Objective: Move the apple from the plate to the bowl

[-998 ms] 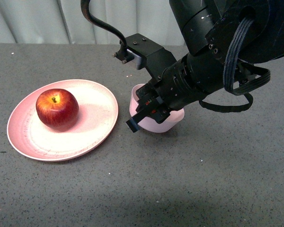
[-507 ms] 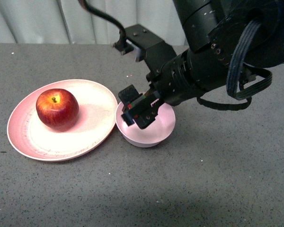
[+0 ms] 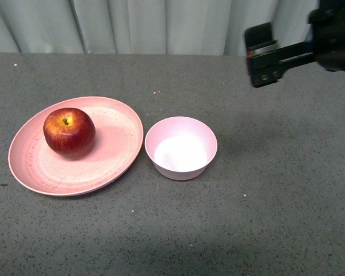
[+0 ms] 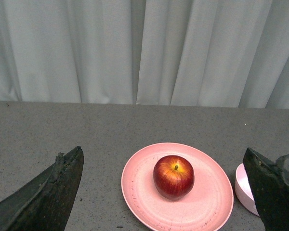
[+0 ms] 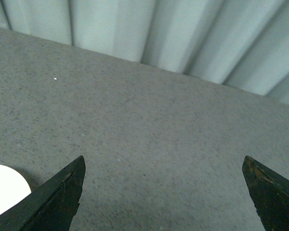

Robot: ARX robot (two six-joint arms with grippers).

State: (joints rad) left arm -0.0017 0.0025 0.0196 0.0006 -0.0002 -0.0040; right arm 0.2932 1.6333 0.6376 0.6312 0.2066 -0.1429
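We find the apple (image 3: 69,131) sitting stem-up on the plate (image 3: 112,169), on the left half of the dish as the front camera sees it, yellow patch catching the light. The bowl (image 3: 181,171) stands just beside the plate's right rim, upright with its whitish inside showing; we cannot tell whether the two rims touch. Both rest on a grey speckled table (image 3: 247,218) before a pale curtain (image 3: 161,26).

The right gripper (image 5: 163,159) has its jaws spread wide over bare tabletop, and a sliver of the bowl's white inside shows at the edge of its wrist picture. In the front view we see it raised at the upper right, well apart from the apple, with the bowl lying between the two.

The left gripper (image 4: 162,149) also has its jaws wide apart. In its wrist view the apple and plate lie framed between the two dark fingers (image 4: 48,192), out ahead of them and not touching. The bowl's edge peeks in beside the far finger.
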